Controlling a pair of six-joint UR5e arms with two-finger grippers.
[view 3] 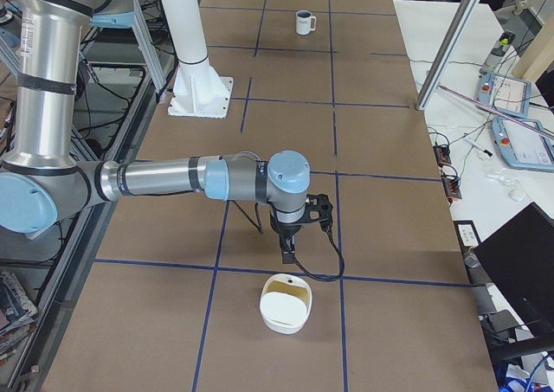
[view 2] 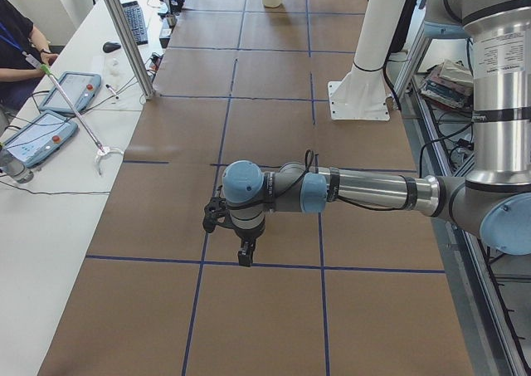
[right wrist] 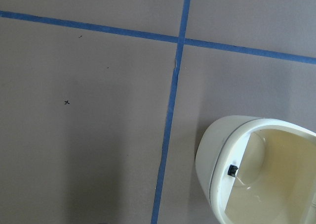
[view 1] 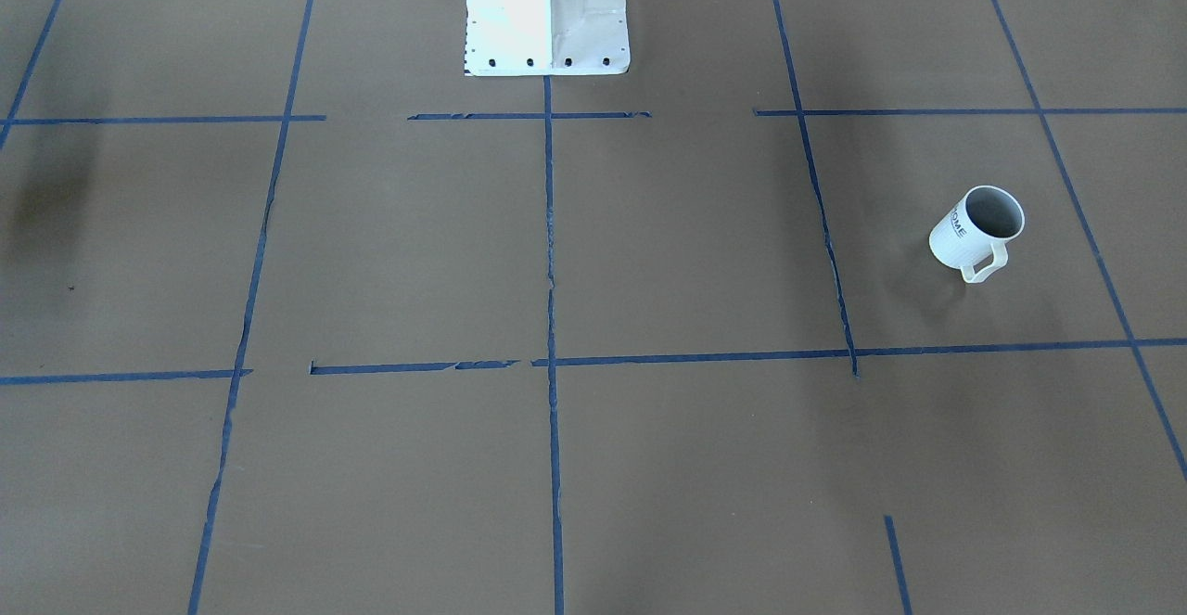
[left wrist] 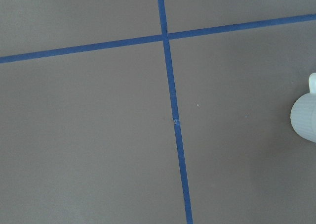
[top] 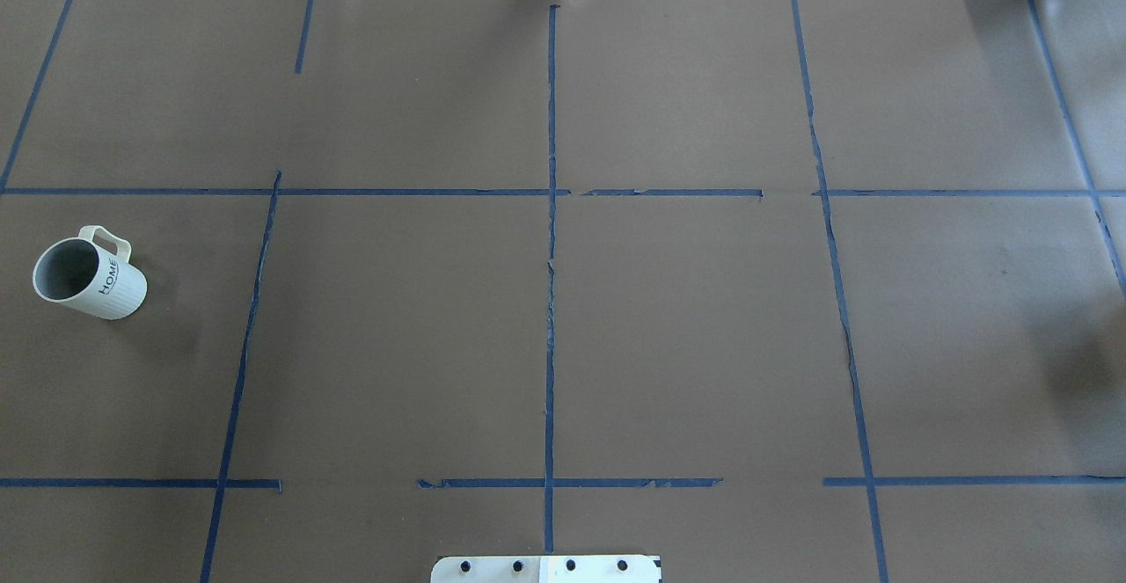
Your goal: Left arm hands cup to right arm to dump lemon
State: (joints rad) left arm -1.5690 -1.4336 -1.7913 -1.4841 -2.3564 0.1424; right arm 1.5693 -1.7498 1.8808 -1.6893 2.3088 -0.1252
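Observation:
The cup (top: 88, 277), a white ribbed mug with "HOME" lettering, stands upright on the brown table on my left side, its handle towards the far edge. It also shows as the cup (view 1: 976, 230) and far off as the cup (view 3: 304, 22); its ribbed side sits at the edge of the left wrist view (left wrist: 303, 120). Its grey inside shows no lemon; the lemon is out of view. The left gripper (view 2: 243, 254) hangs high over the table, pointing down. The right gripper (view 3: 288, 252) hangs beside a cream bin. Neither gripper's fingers show clearly, so I cannot tell their state.
A cream bin (view 3: 286, 304) lies on the table's right end, also seen as the bin (right wrist: 256, 169). The white robot base (view 1: 547, 12) stands at the table's middle edge. A person (view 2: 17, 36) sits at a side bench with tablets (view 2: 37, 135).

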